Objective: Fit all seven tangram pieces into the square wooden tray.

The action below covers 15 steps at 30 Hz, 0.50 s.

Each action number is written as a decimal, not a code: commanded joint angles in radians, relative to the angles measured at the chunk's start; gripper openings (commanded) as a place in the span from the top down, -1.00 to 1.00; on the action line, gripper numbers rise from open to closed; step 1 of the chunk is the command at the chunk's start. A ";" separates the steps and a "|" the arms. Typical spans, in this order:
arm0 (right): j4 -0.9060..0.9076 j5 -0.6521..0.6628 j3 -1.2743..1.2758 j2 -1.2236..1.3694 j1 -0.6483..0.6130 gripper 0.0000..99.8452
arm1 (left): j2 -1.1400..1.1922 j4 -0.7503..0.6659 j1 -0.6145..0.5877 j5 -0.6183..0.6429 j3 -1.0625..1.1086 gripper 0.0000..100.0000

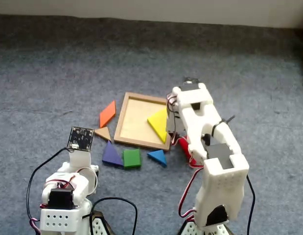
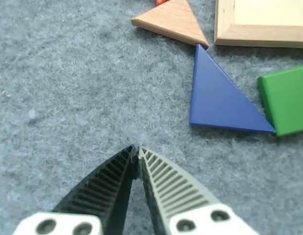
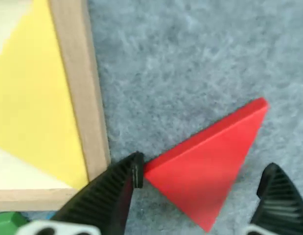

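Right wrist view: right gripper [image 3: 204,170] straddles red triangle [image 3: 212,154] beside tray [image 3: 75,73].

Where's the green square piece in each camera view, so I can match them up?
High view: green square just outside the wooden tray's near rim.
Left wrist view: green square beside the blue triangle, near the tray rim.
Right wrist view: a green sliver past the tray's corner.
Shared landmark: the wooden tray.
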 commanded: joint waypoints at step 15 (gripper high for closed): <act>-0.058 0.044 0.050 -0.058 0.031 0.28 | -0.030 0.003 -0.012 0.008 0.019 0.99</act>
